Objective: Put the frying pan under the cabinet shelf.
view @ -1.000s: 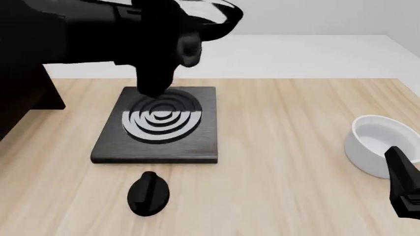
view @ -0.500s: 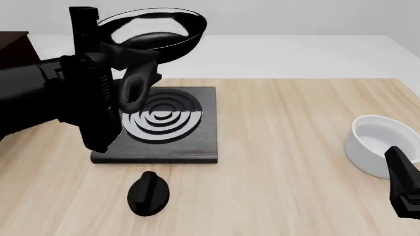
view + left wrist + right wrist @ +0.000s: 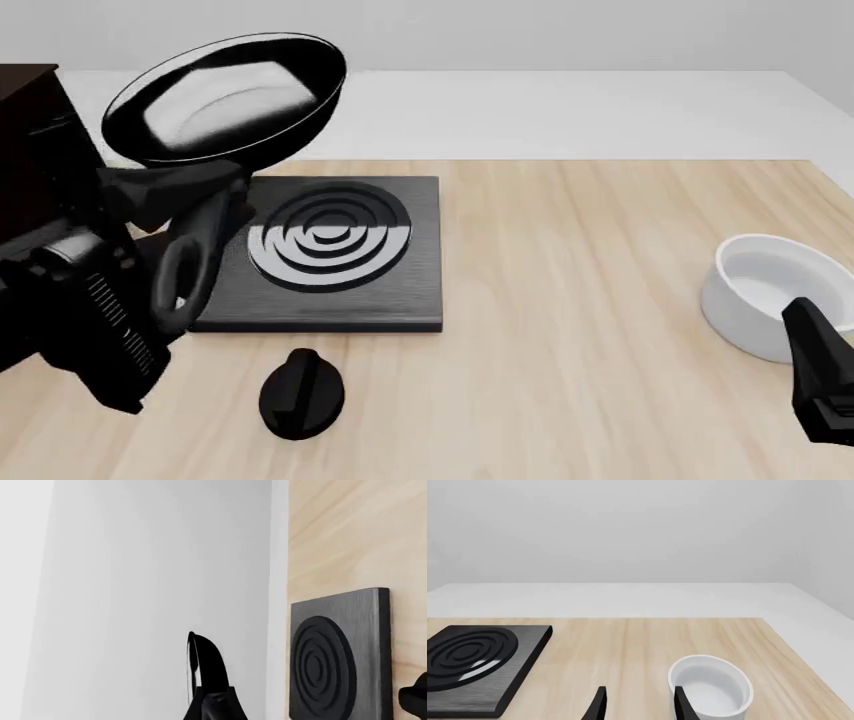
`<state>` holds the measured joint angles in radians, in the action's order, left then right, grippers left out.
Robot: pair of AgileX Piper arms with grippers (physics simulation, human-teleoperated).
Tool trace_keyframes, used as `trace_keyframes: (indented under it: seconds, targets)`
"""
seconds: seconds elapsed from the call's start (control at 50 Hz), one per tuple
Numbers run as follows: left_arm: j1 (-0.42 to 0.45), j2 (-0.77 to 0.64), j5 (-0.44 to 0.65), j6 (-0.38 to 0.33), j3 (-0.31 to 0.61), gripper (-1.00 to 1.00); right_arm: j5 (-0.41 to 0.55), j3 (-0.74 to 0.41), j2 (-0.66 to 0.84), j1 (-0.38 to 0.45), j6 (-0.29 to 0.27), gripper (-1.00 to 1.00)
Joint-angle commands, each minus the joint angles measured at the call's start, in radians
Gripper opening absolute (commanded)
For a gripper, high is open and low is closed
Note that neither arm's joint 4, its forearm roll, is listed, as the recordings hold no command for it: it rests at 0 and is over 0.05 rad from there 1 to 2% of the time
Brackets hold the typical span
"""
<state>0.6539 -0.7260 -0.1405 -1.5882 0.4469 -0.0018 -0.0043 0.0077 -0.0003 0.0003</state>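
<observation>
Up in the air left of the hotplate (image 3: pixel 320 255), the one frying pan (image 3: pixel 220 100) is tilted with its glossy inside facing the front camera, and its handle runs down into the left end effector (image 3: pixel 167 270), which grips it. Only the front view shows the pan whole; the left wrist view catches just a dark edge of it (image 3: pixel 203 667) against the pale wall. One cabinet shelf (image 3: pixel 34 130) shows at the far left, well left of the hotplate. One black knob (image 3: pixel 302 393) lies on the surface just in front of the hotplate. Right of the hotplate sits one white bowl (image 3: pixel 774 295); the right wrist view shows the right end effector (image 3: pixel 637 705) spread and empty beside it.
</observation>
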Motion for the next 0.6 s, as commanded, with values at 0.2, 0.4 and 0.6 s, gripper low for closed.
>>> trace_keyframes:
  seconds: [0.2, 0.4, 0.6]
  targets:
    - [-0.104, 0.219, 0.039, 0.068, -0.13, -1.0, 0.0, 0.0, 0.0, 0.0, 0.0, 1.0]
    - [-0.127, 0.315, 0.091, 0.117, -0.182, -1.0, 0.0, 0.0, 0.0, 0.0, 0.0, 1.0]
    - [-0.17, 0.393, 0.13, 0.159, -0.199, -1.0, 0.0, 0.0, 0.0, 0.0, 0.0, 1.0]
